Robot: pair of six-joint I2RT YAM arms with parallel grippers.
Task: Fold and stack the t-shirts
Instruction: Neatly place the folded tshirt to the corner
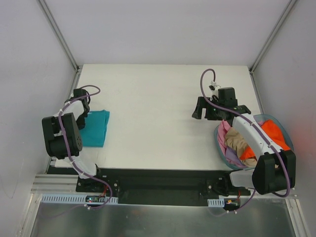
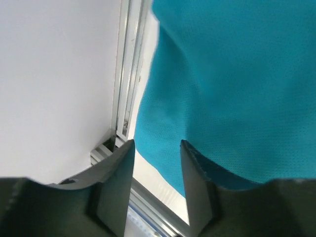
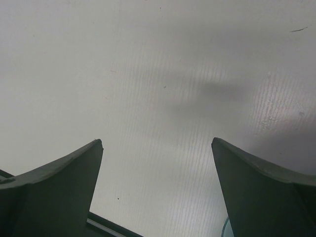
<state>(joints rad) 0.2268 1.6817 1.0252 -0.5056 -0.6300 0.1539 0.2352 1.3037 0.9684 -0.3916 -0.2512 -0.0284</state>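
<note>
A folded teal t-shirt point(image 1: 96, 127) lies at the table's left edge; in the left wrist view the teal t-shirt point(image 2: 232, 89) fills the upper right. My left gripper point(image 1: 83, 112) hovers over its left border. The left gripper point(image 2: 157, 143) has its jaws apart, with nothing pinched between them. Orange point(image 1: 274, 131), tan point(image 1: 239, 143), pink point(image 1: 224, 128) and lavender point(image 1: 232, 157) t-shirts are bunched in the basket at the right. My right gripper point(image 1: 203, 114) stands just left of the basket. The right gripper point(image 3: 157, 142) is wide open over bare table.
The round blue-grey basket point(image 1: 220, 148) sits at the table's near right, partly under my right arm. A metal rail point(image 2: 126, 74) and the white wall run close along the teal shirt's left side. White table point(image 1: 158, 113) lies between the two arms.
</note>
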